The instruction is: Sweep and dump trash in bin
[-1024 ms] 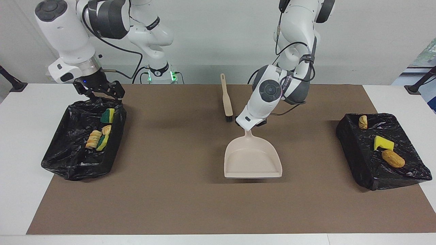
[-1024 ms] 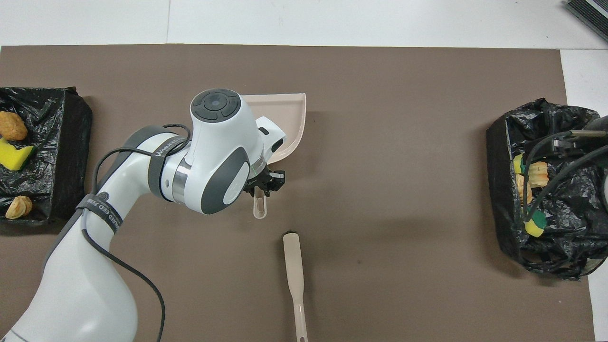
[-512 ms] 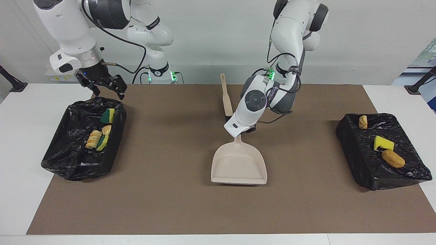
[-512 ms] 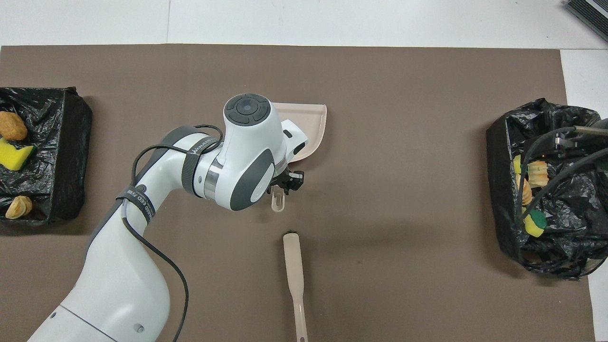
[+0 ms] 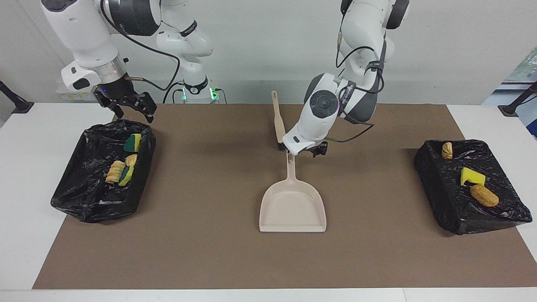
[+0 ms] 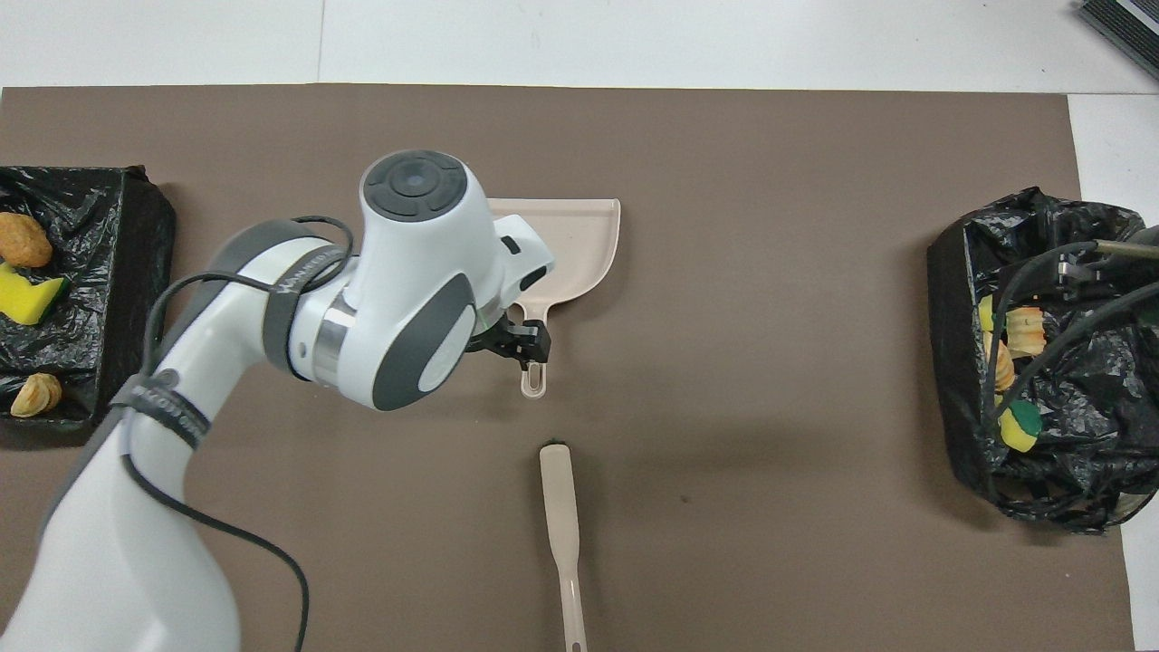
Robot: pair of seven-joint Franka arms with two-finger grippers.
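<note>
Now freed, the beige dustpan (image 5: 293, 205) lies flat and empty at the middle of the brown mat (image 5: 201, 251). A second ago the left gripper (image 5: 302, 151) was clamped on the dustpan's handle. It has since let go and risen, and hovers with its jaws spread just over the handle's tip. The pan has also slid a little toward the right arm's end of the table.

The trash (image 5: 121, 167) is off the mat altogether. Four scraps sit in the black-lined bin (image 5: 84, 205) at the right arm's end, and three more pieces (image 5: 474, 184) in the second bin (image 5: 495, 218) at the left arm's end. With nothing left to sweep, the job looks all but finished.

The right gripper (image 5: 130, 107) waits with its fingers parted over its bin's rim. The brush (image 5: 278, 121) rests on the mat nearer to the robots than the pan, its slim handle pointing at them.

The pan is smooth hard plastic with a shallow scoop and a looped handle. The bin liners are crinkled, glossy film. The scraps are ridged golden pastry and blocky yellow sponge, some backed in dark green.
</note>
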